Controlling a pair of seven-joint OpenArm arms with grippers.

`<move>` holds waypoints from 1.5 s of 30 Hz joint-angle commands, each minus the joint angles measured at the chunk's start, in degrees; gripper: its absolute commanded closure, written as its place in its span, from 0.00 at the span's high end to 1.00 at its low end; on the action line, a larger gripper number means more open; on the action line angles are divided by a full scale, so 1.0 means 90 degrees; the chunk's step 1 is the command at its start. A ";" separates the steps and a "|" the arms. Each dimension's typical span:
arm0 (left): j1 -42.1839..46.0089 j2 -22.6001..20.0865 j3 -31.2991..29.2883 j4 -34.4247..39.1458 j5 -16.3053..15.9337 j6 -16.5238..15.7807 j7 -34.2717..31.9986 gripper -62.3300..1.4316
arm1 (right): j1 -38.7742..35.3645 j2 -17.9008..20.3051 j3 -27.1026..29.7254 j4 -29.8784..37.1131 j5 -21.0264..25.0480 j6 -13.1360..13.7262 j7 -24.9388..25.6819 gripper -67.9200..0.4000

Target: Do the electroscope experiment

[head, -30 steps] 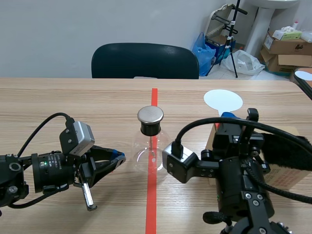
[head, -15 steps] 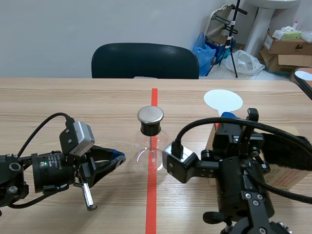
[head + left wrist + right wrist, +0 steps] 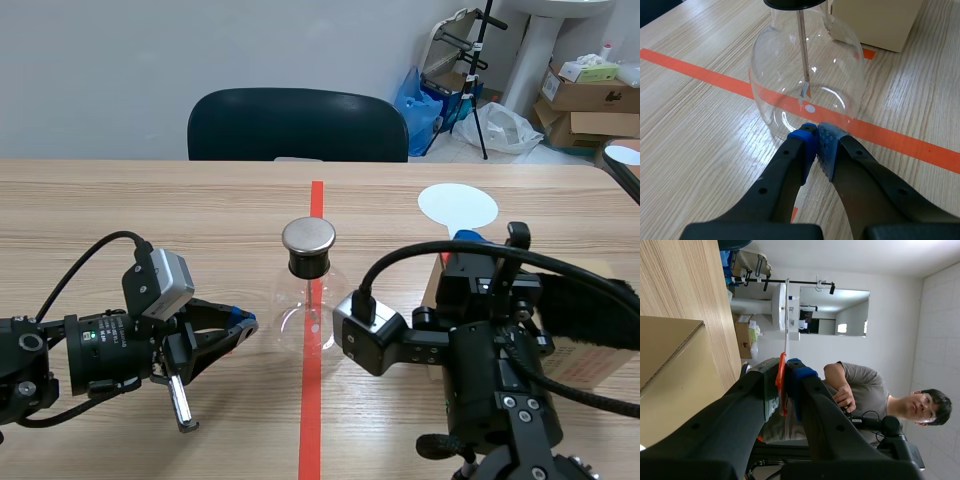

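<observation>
Glass flask w/ rod, foil inside.

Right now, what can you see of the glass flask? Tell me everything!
The flask is clear, round-bellied glass, standing upright on the table over the tape line. A black stopper plugs its neck, topped by a shiny metal disc. A thin metal rod hangs down inside, ending in small foil leaves. The left gripper, shut, points at its base, very near; contact can't be told. A cardboard box stands beside it.
</observation>
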 commanded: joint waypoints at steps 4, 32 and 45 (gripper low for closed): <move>-0.0002 0.0000 -0.0085 0.0141 -0.0087 -0.0012 -0.0107 0.07 | 0.0092 0.0068 0.0024 0.0085 -0.0005 -0.0070 -0.0022 0.02; 0.0017 -0.0058 -0.0085 0.0158 -0.0092 -0.0012 -0.0432 0.07 | -0.1239 -0.0937 0.1804 0.0464 -0.0005 -0.1027 0.2072 0.02; 0.2239 -0.1780 -0.0678 0.2169 -0.1948 -0.0015 -0.1681 0.07 | -0.1588 -0.2074 0.3708 0.0352 -0.0005 -0.2067 0.4767 0.02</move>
